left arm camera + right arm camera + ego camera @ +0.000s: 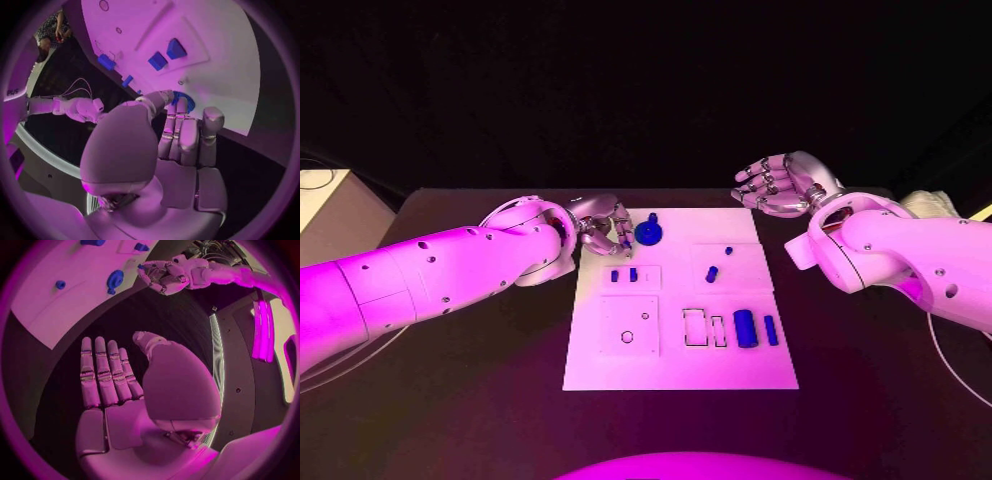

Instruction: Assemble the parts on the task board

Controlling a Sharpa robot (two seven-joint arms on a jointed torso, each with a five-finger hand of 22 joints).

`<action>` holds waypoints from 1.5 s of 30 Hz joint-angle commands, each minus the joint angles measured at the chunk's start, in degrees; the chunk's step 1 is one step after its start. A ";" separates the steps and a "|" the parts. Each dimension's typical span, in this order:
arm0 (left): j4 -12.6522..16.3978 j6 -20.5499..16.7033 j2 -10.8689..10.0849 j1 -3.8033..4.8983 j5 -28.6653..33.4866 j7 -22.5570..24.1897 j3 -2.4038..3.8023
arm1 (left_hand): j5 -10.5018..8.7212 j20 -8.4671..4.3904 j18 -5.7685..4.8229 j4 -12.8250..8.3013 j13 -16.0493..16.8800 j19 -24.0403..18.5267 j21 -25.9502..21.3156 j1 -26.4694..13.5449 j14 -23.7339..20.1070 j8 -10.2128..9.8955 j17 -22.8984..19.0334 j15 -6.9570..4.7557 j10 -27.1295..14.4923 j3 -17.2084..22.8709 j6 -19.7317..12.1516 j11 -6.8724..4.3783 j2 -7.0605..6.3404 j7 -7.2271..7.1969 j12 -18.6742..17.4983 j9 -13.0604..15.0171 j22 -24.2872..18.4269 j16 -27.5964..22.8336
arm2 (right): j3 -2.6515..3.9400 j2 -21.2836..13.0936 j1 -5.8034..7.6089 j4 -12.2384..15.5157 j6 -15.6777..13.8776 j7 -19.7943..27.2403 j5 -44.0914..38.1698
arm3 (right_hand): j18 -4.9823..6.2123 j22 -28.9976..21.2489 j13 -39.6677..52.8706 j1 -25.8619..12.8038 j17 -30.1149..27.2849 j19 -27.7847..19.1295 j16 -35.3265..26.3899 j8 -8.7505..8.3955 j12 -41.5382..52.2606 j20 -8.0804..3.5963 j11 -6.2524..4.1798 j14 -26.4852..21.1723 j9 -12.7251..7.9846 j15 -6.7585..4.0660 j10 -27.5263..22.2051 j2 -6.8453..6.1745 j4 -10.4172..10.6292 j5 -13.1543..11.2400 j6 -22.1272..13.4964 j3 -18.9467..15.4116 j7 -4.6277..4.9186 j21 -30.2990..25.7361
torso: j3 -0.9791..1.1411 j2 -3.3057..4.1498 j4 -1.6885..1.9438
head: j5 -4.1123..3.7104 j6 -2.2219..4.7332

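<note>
The white task board [678, 365] lies mid-table. A blue round part with a stem [649, 235] sits near its far left corner. My left hand [600, 228] hovers just left of that part, fingers bent toward it and holding a small blue piece. From the left wrist, the fingertips [178, 107] partly hide the round part [187, 102]. The right wrist view shows a gap between the left hand [164, 276] and the part [114, 280]. My right hand [776, 185] is raised beyond the board's far right corner, empty, fingers straight [106, 375].
Two small blue pieces [623, 275] stand in a left panel, with another [713, 273] to their right. Two blue cylinders [756, 329] lie beside empty slots [695, 327] at the right. A pale cabinet [329, 210] stands off the table's left edge.
</note>
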 commanded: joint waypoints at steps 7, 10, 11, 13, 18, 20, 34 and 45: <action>-0.76 1.44 0.63 -0.52 -1.52 -0.04 -0.10 | 0.07 -0.01 -0.55 -0.27 0.05 0.25 0.35 -0.58 0.34 -0.35 -0.07 -0.02 0.65 -0.27 0.45 -0.02 -0.03 -0.12 -0.32 0.06 0.04 0.17 | 0.02 -0.04 -0.02 0.13 0.40 0.70 -0.55 | 0.76 -0.05 -0.05 0.01 -0.05 -0.48 -0.35 -0.21 -0.28 0.05 0.02 -0.22 -0.05 0.12 0.30 -0.18 -0.02 0.23 0.37 0.35 2.75 0.02 | -0.06 0.02 0.04 | -0.20 -0.18; -1.02 1.46 0.94 -0.63 -1.56 0.03 -0.16 | 0.07 -0.01 -0.55 -0.27 0.05 0.25 0.35 -0.58 0.34 -0.35 -0.07 -0.02 0.65 -0.27 0.45 -0.02 -0.03 -0.12 -0.32 0.06 0.04 0.17 | 0.02 -0.04 -0.02 0.14 0.41 0.71 -0.56 | 0.76 -0.05 -0.05 0.01 -0.05 -0.48 -0.35 -0.21 -0.28 0.05 0.02 -0.22 -0.05 0.12 0.30 -0.18 -0.02 0.23 0.37 0.35 2.75 0.02 | -0.06 0.02 0.01 | -0.17 -0.24; -1.10 1.52 1.03 -0.65 -1.57 0.02 -0.19 | 0.07 -0.01 -0.55 -0.27 0.05 0.25 0.35 -0.58 0.34 -0.35 -0.07 -0.02 0.65 -0.27 0.45 -0.02 -0.03 -0.12 -0.32 0.06 0.04 0.17 | 0.02 -0.05 -0.02 0.15 0.40 0.71 -0.56 | 0.76 -0.05 -0.05 0.01 -0.05 -0.48 -0.35 -0.21 -0.28 0.05 0.02 -0.22 -0.05 0.12 0.30 -0.18 -0.02 0.23 0.37 0.35 2.75 0.02 | -0.06 0.02 0.01 | -0.16 -0.24; -1.23 1.68 1.16 -0.68 -1.58 -0.01 -0.25 | 0.07 -0.01 -0.55 -0.27 0.05 0.25 0.35 -0.58 0.34 -0.35 -0.07 -0.02 0.65 -0.27 0.45 -0.02 -0.03 -0.12 -0.32 0.06 0.04 0.17 | 0.02 -0.04 -0.02 0.14 0.40 0.71 -0.56 | 0.76 -0.15 -0.13 0.04 -0.16 -0.48 -0.35 -0.29 -0.35 0.06 0.02 -0.22 -0.15 0.12 0.36 -0.23 -0.10 0.25 0.44 0.44 2.75 0.02 | -0.05 0.00 0.01 | -0.20 -0.27; -1.50 1.92 1.48 -0.72 -1.46 -0.14 -0.44 | 0.07 -0.01 -0.55 -0.33 0.04 0.27 0.36 -0.55 0.31 -0.39 -0.13 -0.02 0.72 -0.24 0.48 -0.02 0.00 -0.12 -0.40 0.07 0.07 0.15 | 0.02 -0.04 -0.02 0.15 0.40 0.71 -0.57 | 0.76 -0.15 -0.13 0.04 -0.16 -0.48 -0.35 -0.29 -0.35 0.06 0.02 -0.22 -0.15 0.12 0.36 -0.23 -0.10 0.25 0.44 0.44 2.75 0.02 | -0.02 0.00 0.00 | -0.20 -0.28; -1.65 2.08 1.60 -0.74 -1.60 -0.28 -0.50 | 0.07 -0.01 -0.55 -0.33 0.04 0.27 0.36 -0.55 0.31 -0.39 -0.13 -0.02 0.72 -0.24 0.48 -0.02 0.00 -0.12 -0.40 0.07 0.07 0.15 | 0.02 -0.05 -0.02 0.16 0.40 0.71 -0.58 | 0.76 -0.15 -0.13 0.04 -0.16 -0.48 -0.35 -0.29 -0.35 0.06 0.02 -0.22 -0.15 0.12 0.36 -0.23 -0.10 0.25 0.44 0.44 2.75 0.02 | -0.02 -0.02 0.04 | -0.21 -0.29; -2.15 3.03 1.64 -0.76 -2.04 -1.21 -0.66 | 0.07 -0.03 -0.54 -0.54 0.03 0.25 0.35 -0.40 0.23 -0.53 -0.29 -0.03 0.93 -0.14 0.56 -0.03 0.07 -0.10 -0.64 0.12 0.07 0.12 | 0.02 -0.19 -0.02 0.22 0.37 0.70 -0.59 | 0.76 -0.15 -0.13 0.04 -0.16 -0.48 -0.35 -0.29 -0.35 0.06 0.02 -0.22 -0.15 0.12 0.36 -0.23 -0.10 0.25 0.44 0.44 2.75 0.02 | -0.02 0.00 0.01 | -0.21 -0.45; -1.69 2.93 1.43 -0.77 -2.03 -1.20 -0.66 | 0.06 -0.06 -0.62 -0.82 0.08 0.58 0.58 -0.24 0.37 -0.61 -0.04 -0.06 1.31 -0.08 0.85 -0.07 0.16 -0.12 -0.82 0.21 0.44 0.23 | 0.02 -0.22 -0.02 0.22 0.37 0.71 -0.62 | 0.76 -0.15 -0.13 0.04 -0.16 -0.48 -0.35 -0.29 -0.35 0.06 0.02 -0.22 -0.15 0.12 0.36 -0.23 -0.10 0.25 0.44 0.44 2.75 0.02 | -0.04 -0.02 0.02 | -0.21 -0.52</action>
